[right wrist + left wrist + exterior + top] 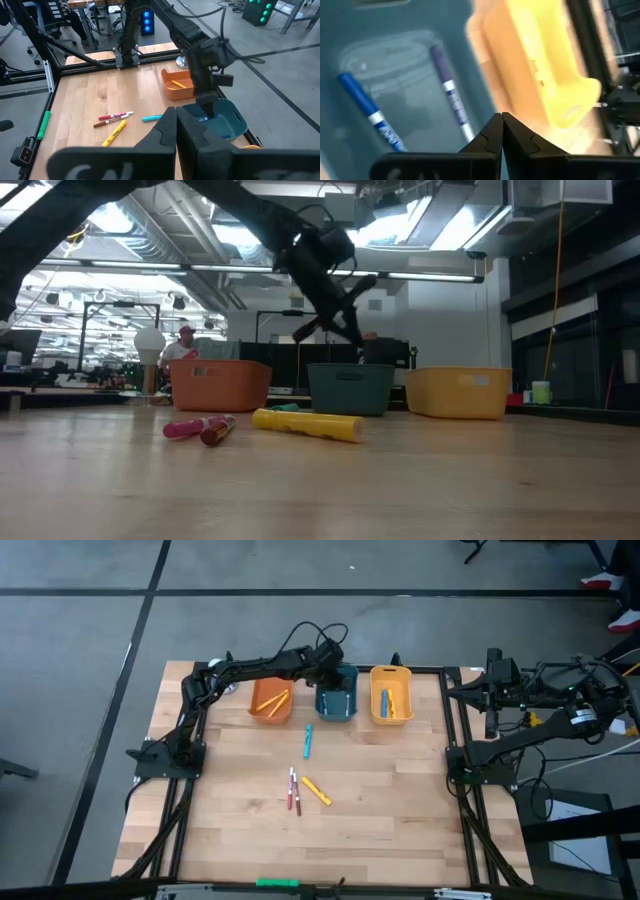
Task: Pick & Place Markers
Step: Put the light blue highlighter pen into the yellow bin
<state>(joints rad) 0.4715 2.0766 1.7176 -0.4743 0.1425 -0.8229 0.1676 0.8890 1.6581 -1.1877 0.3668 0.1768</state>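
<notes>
Along the far edge of the table (230,830) stand three bins, and going left to right the orange bin (270,700) comes first, holding yellow markers. Next is the teal bin (336,700), where the left gripper (501,118) hangs over the opening with its fingers pressed together and nothing between them; below it on the bin floor lie a blue marker (367,111) and a purple one (449,95). The yellow bin (391,698) to the right holds a blue marker and a yellow one. On the open wood nearer the middle, four markers wait: a teal marker (308,741) closest to the bins, then a pink marker (291,788) and a red marker (297,795) side by side, and a yellow marker (316,790) just to their right. A green stick (277,882) lies at the near edge, apart from the rest. Off the table's right side the right gripper (176,116) is parked — its fingers meet at the tips, empty. The markers look light, stiff and smooth, so they may roll or slip; I would take one across the middle of its barrel, fingers square to its length — the pink and red pair lie close enough that one could drag the other.
</notes>
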